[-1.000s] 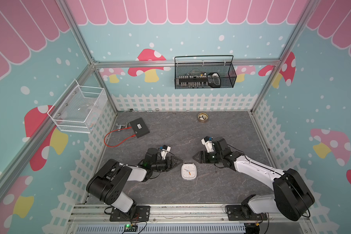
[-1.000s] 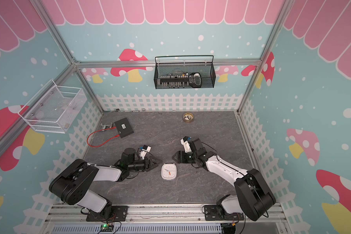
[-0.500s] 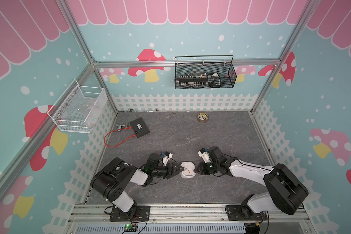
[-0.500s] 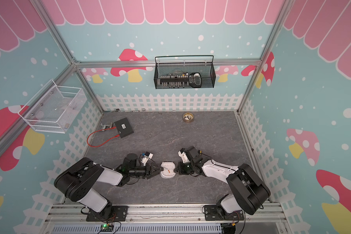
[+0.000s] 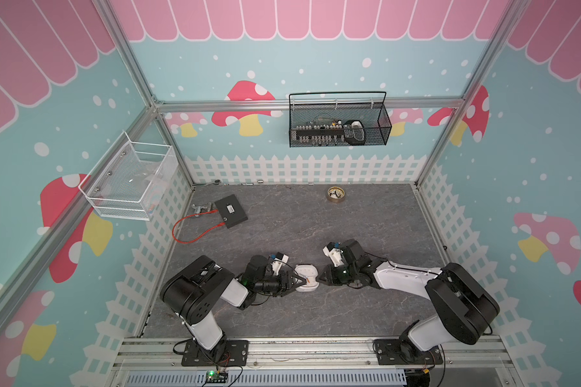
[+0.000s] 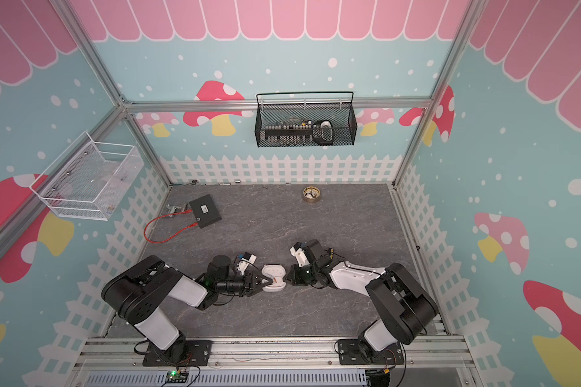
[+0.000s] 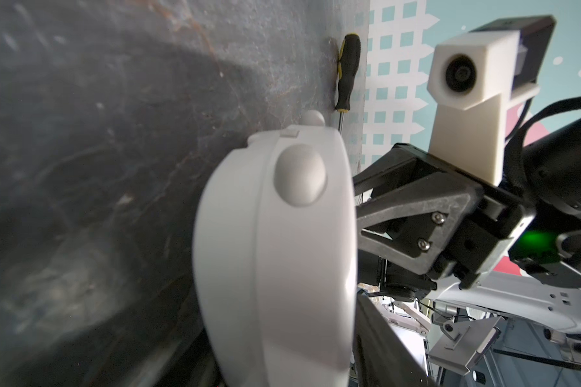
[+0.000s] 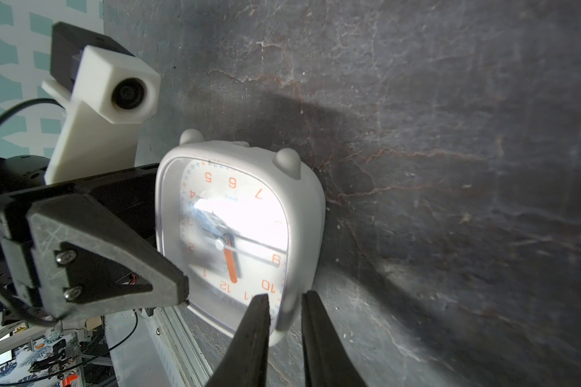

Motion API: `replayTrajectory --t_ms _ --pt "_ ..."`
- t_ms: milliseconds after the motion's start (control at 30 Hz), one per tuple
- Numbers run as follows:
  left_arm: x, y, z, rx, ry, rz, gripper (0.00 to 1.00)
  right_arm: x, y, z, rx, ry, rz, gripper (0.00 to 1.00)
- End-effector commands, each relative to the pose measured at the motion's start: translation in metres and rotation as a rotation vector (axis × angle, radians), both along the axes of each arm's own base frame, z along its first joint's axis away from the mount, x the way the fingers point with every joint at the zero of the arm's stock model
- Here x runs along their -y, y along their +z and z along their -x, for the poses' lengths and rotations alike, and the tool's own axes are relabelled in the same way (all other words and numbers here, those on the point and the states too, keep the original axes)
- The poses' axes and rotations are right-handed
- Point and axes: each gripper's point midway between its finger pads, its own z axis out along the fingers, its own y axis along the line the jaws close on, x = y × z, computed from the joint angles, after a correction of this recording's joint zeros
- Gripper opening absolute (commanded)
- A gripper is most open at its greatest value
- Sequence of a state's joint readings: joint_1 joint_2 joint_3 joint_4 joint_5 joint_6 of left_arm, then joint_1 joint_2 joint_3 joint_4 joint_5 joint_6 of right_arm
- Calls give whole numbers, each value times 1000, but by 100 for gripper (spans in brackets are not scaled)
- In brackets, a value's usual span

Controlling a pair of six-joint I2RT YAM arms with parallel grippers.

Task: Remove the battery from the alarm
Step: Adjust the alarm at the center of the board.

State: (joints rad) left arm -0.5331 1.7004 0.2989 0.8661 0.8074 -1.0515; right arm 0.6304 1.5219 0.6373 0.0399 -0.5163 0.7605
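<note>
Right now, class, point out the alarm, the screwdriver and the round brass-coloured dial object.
alarm (image 8: 239,234), right wrist view, on its white dial.
screwdriver (image 7: 112,75), left wrist view, on its black and yellow handle.
round brass-coloured dial object (image 5: 336,194), in a top view, on its face.

The alarm (image 6: 273,278) lay near the table's (image 6: 316,228) front edge, midway across; the left gripper (image 6: 265,280) clasped one side; the right gripper (image 6: 286,278) was at the opposite side, not gripping it; a black box (image 6: 204,211) lay toward the back left corner; a brass dial (image 6: 311,194) sat by the back edge.
</note>
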Motion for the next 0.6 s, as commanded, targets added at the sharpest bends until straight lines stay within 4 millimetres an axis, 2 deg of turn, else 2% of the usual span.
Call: replayTrajectory --t_ms 0,100,133,233,400,500,567 --pt "4 6 -6 36 -2 1 38 9 -14 7 -34 -13 64 24" --pt "1 8 -13 62 21 -49 34 11 -3 6 -7 -20 61 35" --pt "-1 13 -17 90 31 -80 33 12 7 4 14 -24 62 46" --pt "-12 33 -41 210 93 -269 26 24 44 -7 116 -72 96 59" --pt "-37 94 -79 450 204 -674 10 63 103 -24 278 -180 213 62" --pt "-35 107 -85 510 193 -894 1 87 124 -29 335 -239 281 62" --pt "-32 107 -86 536 179 -1028 0 101 136 -31 362 -274 304 63"
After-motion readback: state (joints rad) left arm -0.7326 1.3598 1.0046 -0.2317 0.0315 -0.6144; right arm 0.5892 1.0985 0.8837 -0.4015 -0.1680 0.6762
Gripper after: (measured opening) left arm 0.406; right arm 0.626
